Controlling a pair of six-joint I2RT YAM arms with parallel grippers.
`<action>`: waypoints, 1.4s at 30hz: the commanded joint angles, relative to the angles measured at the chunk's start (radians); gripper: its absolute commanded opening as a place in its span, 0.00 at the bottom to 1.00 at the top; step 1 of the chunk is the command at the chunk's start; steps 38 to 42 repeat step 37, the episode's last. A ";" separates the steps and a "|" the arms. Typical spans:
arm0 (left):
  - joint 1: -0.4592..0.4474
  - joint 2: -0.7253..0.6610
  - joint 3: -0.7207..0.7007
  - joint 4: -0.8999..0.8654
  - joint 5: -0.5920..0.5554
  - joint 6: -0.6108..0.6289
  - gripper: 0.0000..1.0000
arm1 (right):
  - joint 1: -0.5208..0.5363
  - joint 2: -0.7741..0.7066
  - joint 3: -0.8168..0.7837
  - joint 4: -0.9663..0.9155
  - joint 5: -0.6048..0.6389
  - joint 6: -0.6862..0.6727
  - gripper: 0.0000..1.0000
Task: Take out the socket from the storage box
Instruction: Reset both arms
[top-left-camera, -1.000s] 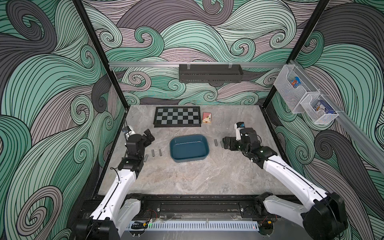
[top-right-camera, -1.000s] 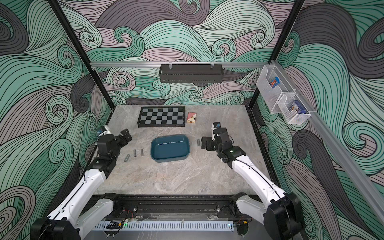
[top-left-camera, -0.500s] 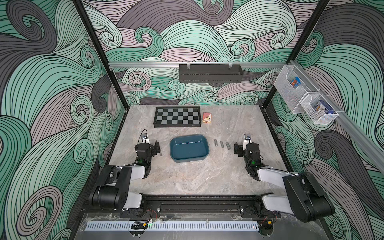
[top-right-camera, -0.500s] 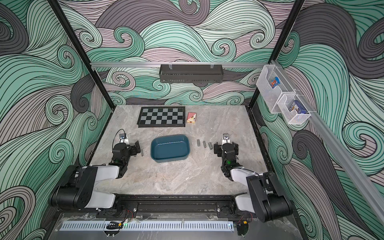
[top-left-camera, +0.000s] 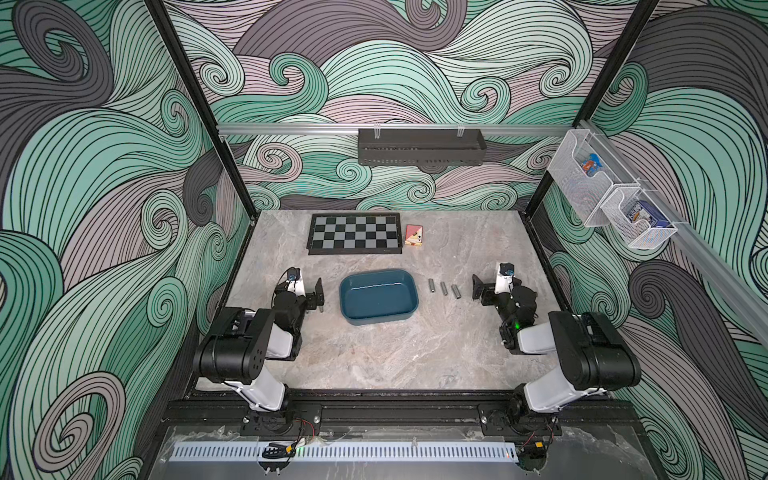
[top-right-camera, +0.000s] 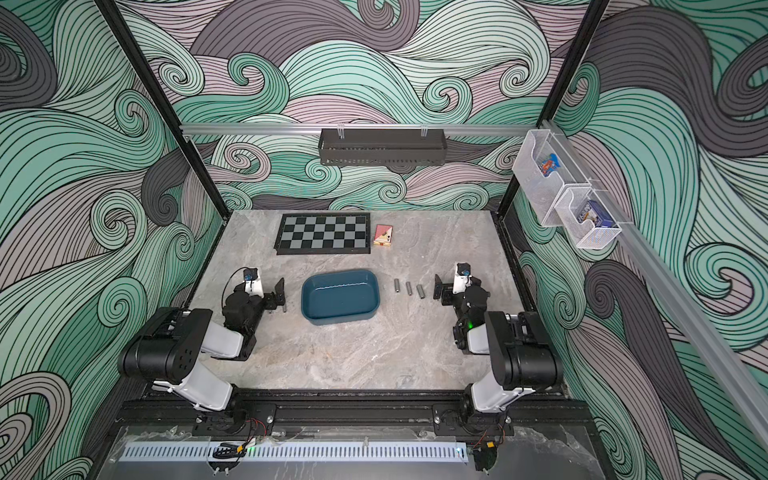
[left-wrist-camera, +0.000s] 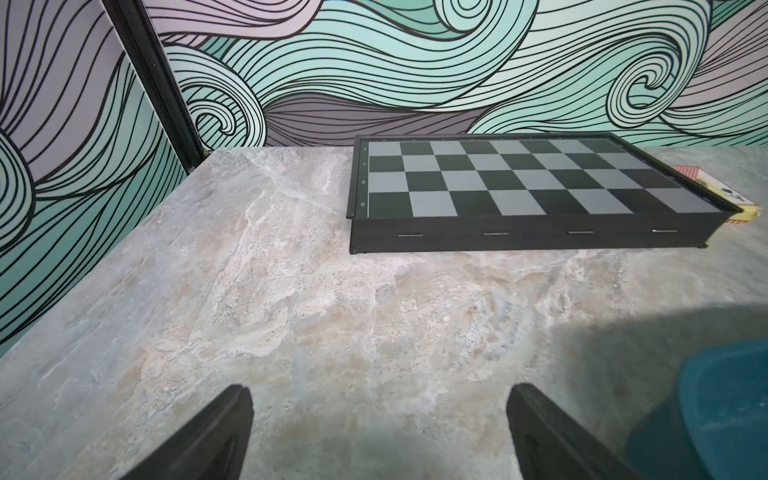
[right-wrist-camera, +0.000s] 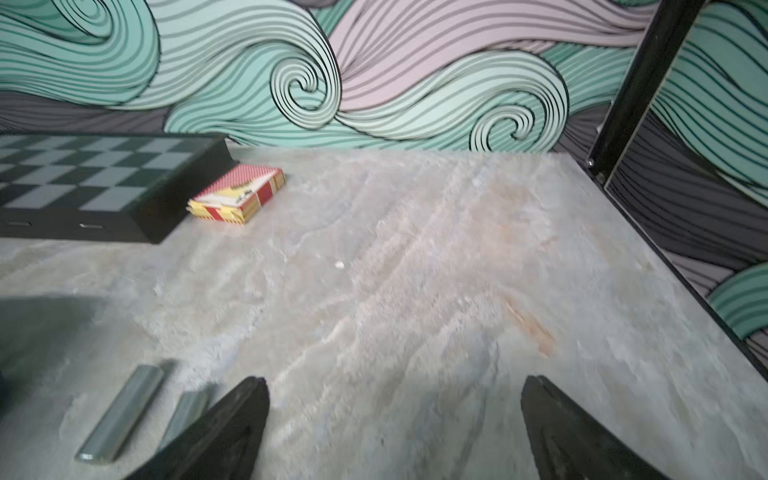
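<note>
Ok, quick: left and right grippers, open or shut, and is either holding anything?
The left gripper is open, holding nothing.
The right gripper is open, holding nothing.

L arm (top-left-camera: 232, 349), R arm (top-left-camera: 590, 353) folded low, L pincer (left-wrist-camera: 380, 399) gaping, R pincer (right-wrist-camera: 395, 386) gaping too

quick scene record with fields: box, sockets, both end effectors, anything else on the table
storage box: middle of the table, looks empty
sockets: three in a row on the table, outside the box, on the right arm's side
left end effector: open, holding nothing
right end effector: open, holding nothing, next to the sockets
other: chessboard and card pack at the far edge
</note>
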 joint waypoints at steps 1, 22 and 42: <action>0.018 -0.018 0.070 -0.087 0.023 0.001 0.99 | -0.006 -0.012 0.055 -0.117 -0.108 -0.023 0.99; 0.064 -0.030 0.152 -0.263 0.017 -0.069 0.98 | -0.007 -0.014 0.067 -0.144 -0.111 -0.021 0.99; 0.058 -0.030 0.159 -0.274 0.011 -0.061 0.99 | 0.018 -0.019 0.073 -0.158 -0.064 -0.034 0.99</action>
